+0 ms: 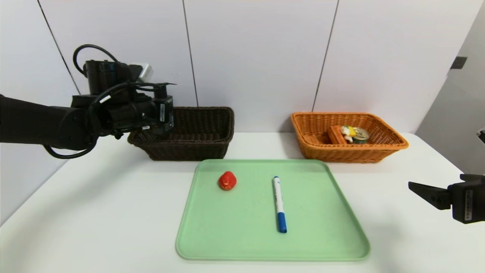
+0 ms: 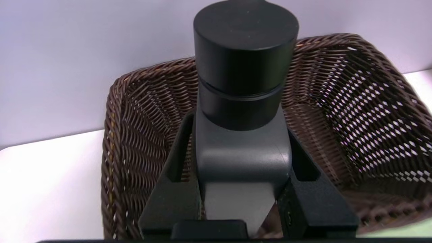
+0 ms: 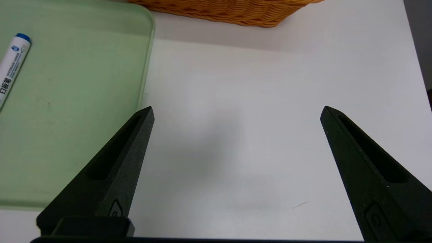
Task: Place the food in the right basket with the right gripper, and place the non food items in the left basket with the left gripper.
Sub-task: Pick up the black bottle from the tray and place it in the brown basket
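A black and grey cylindrical object is held clamped between the fingers of the left pincer, which is poised over the near-left corner of the dark brown basket; the object is suspended above the basket's interior and has not been released. What the object is cannot be told with certainty from the wrist view, though it is judged to be a non-food item, possibly a bottle or a stamp.

The green tray is taken as the landmark. On it, towards its far-left part, a small red duck toy is seen, and near its middle a blue-capped whiteboard marker is laid lengthwise. Both are judged non-food and are left to be carried to the dark brown basket behind the tray's left side.

Behind the tray's right side, the orange basket is seen to hold several items, among them what appears to be a tin and a brown packet. No food is seen remaining on the tray, so the right-hand share of the work is judged finished.

The right pincer is held off the tray's right edge, well above the tabletop, with its fingers spread wide and nothing between them.

Remaining, as judged: one release and two further transfers by the left arm.
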Controlling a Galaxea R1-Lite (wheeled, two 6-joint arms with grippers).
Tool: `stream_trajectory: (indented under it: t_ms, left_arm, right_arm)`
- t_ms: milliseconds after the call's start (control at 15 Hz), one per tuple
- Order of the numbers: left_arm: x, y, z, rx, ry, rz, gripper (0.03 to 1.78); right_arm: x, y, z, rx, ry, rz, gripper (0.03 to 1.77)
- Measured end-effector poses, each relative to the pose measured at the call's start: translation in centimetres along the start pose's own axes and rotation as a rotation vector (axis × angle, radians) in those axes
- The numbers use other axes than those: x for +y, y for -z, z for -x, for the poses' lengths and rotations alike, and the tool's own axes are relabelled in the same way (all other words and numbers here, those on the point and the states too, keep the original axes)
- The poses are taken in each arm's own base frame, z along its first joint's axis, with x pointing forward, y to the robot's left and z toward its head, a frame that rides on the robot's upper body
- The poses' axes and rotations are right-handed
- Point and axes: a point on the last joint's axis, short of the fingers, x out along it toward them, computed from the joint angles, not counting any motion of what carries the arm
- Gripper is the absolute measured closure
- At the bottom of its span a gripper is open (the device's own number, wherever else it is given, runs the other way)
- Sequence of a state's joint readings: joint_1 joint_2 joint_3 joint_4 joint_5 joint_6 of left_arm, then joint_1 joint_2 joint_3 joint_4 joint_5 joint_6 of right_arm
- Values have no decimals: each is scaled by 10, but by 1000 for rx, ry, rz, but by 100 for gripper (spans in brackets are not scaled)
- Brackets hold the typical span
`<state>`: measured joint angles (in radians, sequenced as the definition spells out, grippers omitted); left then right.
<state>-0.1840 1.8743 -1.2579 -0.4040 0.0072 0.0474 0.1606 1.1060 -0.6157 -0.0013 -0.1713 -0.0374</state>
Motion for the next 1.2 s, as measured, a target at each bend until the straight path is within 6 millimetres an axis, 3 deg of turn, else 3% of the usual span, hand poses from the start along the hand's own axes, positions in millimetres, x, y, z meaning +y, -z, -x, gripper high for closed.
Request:
stream_trajectory:
  t_ms: [333,667,933,1200]
  left_arm:
    - [3,18,-43,19,-47,3,120]
    - [5,34,-57,59,-58,2,120]
    - [6,31,-61,-3,-78,3,81]
    - [7,30,-61,-26,-90,4,52]
  right_arm:
    - [0,2,0,4,-8,-15,10]
    - [0,2,0,4,-18,-15,10]
    - [0,2,0,3,-18,-14,9]
    - [0,1,1,-1,-17,-14,9]
